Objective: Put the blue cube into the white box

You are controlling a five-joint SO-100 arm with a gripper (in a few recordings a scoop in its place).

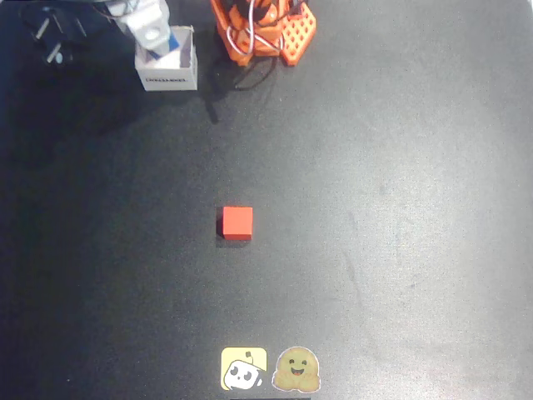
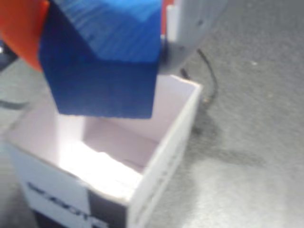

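Observation:
The blue cube (image 2: 102, 57) hangs just above the open top of the white box (image 2: 166, 156), pinched between an orange finger (image 2: 21, 28) on its left and a pale finger (image 2: 190, 23) on its right. My gripper (image 2: 102, 23) is shut on the cube. In the overhead view the gripper (image 1: 160, 32) sits over the white box (image 1: 168, 79) at the table's far left, and a bit of the blue cube (image 1: 178, 40) shows over the box opening. The box has dark print on its near wall, and its inside looks bare.
A red cube (image 1: 237, 222) lies alone mid-table. The orange arm base (image 1: 258, 29) stands right of the box, with wires trailing from it. Black cables (image 1: 54, 37) lie at the far left corner. Two stickers (image 1: 244, 369) (image 1: 296, 369) sit at the near edge.

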